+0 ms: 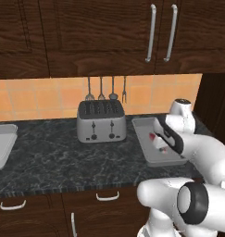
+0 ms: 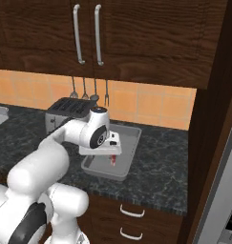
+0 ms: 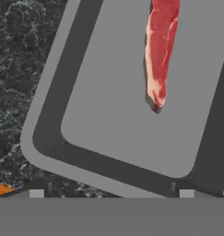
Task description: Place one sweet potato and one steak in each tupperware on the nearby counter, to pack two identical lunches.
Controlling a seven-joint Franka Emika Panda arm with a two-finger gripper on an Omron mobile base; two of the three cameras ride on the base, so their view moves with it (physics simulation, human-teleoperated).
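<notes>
A pale grey tupperware [image 1: 142,129] lies on the dark counter right of the toaster, also seen as tupperware [image 2: 131,138] and close up as tupperware [image 3: 49,92]. A flat red steak [image 3: 160,50] rests on its floor, showing small as steak [image 1: 152,137] and steak [image 2: 112,160]. My gripper [image 3: 111,193] hovers just above this tray, its tips spread wide with nothing between them; it also appears as gripper [image 1: 161,142] and gripper [image 2: 112,151]. A second tupperware [image 1: 2,144] sits at the far left. An orange sliver [image 3: 0,188] shows at the frame's edge; whether it is a sweet potato I cannot tell.
A silver toaster [image 1: 101,121] stands mid-counter against the orange tiled wall, with utensils [image 1: 101,91] hanging above it. Dark wood cabinets [image 1: 109,32] overhang the counter. A tall dark panel [image 2: 210,143] closes the right side beside the tray.
</notes>
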